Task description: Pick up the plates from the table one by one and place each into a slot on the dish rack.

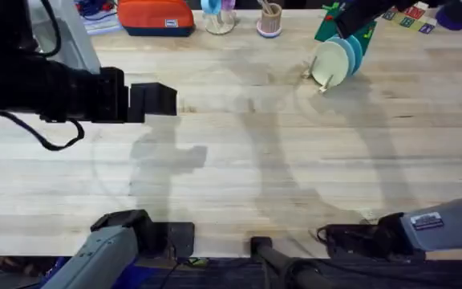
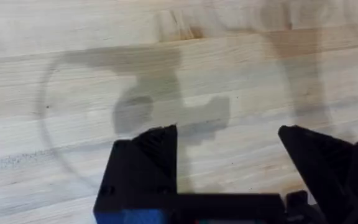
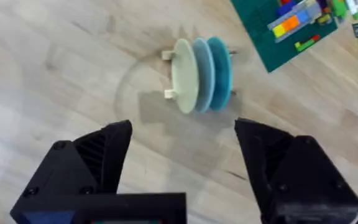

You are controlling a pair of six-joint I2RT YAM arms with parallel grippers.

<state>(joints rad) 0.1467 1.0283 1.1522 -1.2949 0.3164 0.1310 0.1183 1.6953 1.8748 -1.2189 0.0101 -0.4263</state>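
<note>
So all three plates are sitting on edge in the dish rack (image 1: 321,78) at this point: a cream plate (image 1: 328,63) on the outside, a light blue plate (image 1: 346,56) in the middle, and a teal plate (image 1: 356,50) behind those, packed close together in neighbouring slots. The rack's pale wooden ends poke out next to the cream one. The rack stands on the table (image 1: 239,152) right beside a green toy board (image 1: 345,28) with colourful blocks on it, which lies just past the teal plate.

From the right wrist cam, the right gripper (image 3: 182,134) hangs above the bare wood a little short of the rack, fingers spread wide with nothing between them. The rack with its plates sits straight ahead of the gap.

The left gripper (image 2: 229,140) is well away from the rack, over on the far side of the table from it, also spread apart and empty, with just wood grain and its own shadow under it. In the overhead view the left arm (image 1: 54,88) looms big and dark.

Also far from the rack along the back edge: an orange pouch (image 1: 156,16) and a couple of cups (image 1: 269,20).
</note>
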